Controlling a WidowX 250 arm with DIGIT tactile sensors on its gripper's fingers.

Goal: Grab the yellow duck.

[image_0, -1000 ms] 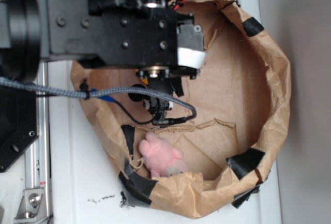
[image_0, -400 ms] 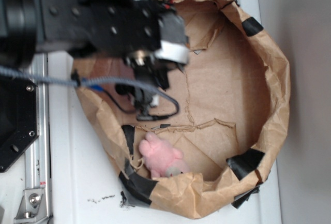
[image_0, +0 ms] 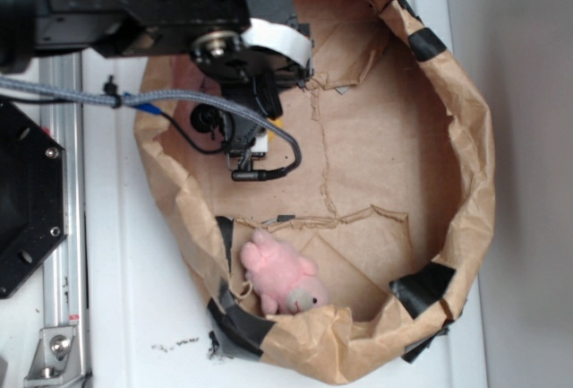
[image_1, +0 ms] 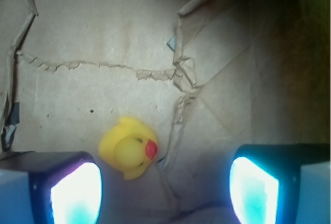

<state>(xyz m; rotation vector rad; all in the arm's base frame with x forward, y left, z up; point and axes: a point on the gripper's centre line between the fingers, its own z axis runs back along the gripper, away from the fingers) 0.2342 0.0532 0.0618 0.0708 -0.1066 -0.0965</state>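
Wrist view shows the gripper spread wide and empty above the paper floor, the duck at seven o'clock between the fingers, nearer the left one.

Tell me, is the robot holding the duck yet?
No. The hand is open and empty. The yellow duck sits on the paper between the fingers, nearer the left one, not touched.

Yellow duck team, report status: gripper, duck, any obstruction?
Gripper open, empty, above bin floor. Yellow duck loose on the paper, nearer one finger, off-centre. Nothing between them; pink plush lies apart.
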